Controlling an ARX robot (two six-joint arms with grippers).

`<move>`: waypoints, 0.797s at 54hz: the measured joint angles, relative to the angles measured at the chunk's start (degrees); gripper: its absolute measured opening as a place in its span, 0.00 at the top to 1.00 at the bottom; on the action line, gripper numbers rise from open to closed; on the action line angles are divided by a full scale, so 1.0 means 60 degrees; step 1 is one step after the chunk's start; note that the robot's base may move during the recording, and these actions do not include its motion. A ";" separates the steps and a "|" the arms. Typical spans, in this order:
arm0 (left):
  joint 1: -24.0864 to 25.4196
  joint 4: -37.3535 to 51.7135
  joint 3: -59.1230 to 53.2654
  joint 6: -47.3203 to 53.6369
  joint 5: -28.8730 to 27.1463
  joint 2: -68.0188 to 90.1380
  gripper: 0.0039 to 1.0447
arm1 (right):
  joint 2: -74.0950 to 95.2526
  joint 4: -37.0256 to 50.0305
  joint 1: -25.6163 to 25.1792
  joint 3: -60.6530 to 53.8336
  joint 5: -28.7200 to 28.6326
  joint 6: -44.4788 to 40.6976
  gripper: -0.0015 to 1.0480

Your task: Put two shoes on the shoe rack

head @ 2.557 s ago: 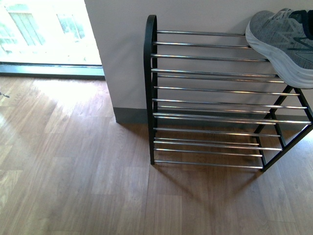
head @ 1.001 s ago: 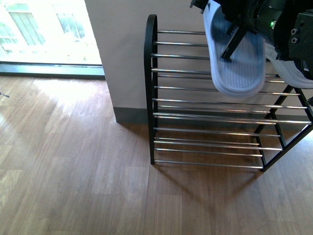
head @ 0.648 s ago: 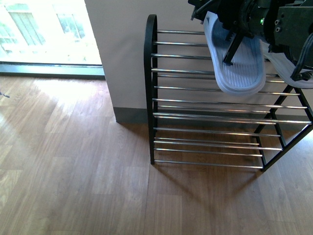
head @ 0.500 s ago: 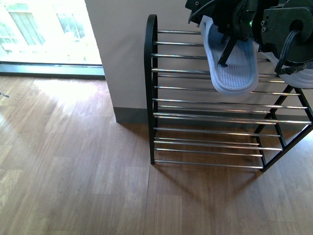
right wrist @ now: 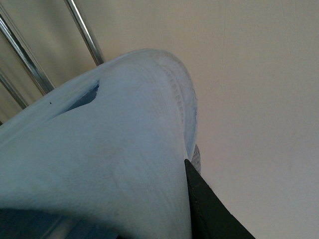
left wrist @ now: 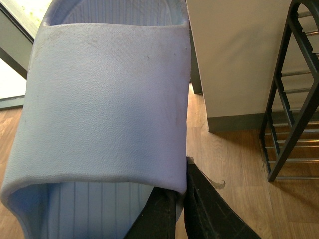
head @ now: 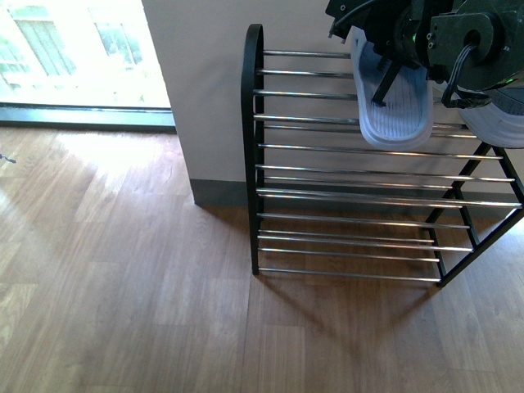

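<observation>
A pale blue slide sandal [head: 395, 110] hangs footbed outward over the top tier of the shoe rack [head: 344, 147], close to the chrome bars. My right gripper [head: 385, 80] is shut on it, one black finger across the footbed. In the right wrist view that sandal [right wrist: 109, 154] fills the lower left of the picture, with the gripper [right wrist: 183, 167] clamped on its edge. My left gripper [left wrist: 180, 172] is shut on the strap edge of another pale blue slide sandal [left wrist: 109, 99], out beside the rack over the floor; it is outside the front view. A grey sneaker's white sole [head: 501, 123] rests on the top tier.
The rack's black frame [head: 250, 147] stands against a beige wall [head: 205, 90] with a grey skirting. Wood floor [head: 123, 286] spreads to the left and front. A bright window [head: 74, 49] sits at the far left. Lower chrome tiers [head: 352, 237] hold nothing.
The right arm came into view from the right carrying the sandal. Over the last second the sandal shifted slightly right and back over the top tier, toward the sneaker.
</observation>
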 joint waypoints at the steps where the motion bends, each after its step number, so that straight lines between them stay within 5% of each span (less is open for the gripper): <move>1: 0.0000 0.0000 0.0000 0.0000 0.0000 0.0000 0.99 | 0.0015 0.0033 -0.0018 0.0000 0.0022 -0.0047 0.98; 12: 0.0000 0.0000 0.0000 0.0000 0.0000 0.0000 0.99 | 0.0164 -0.0204 -0.0255 0.0208 0.0080 -0.0270 0.98; 43: 0.0000 0.0000 0.0000 0.0000 0.0000 0.0000 0.99 | -0.0007 -0.0747 -0.0281 0.0193 -0.0390 0.0474 0.25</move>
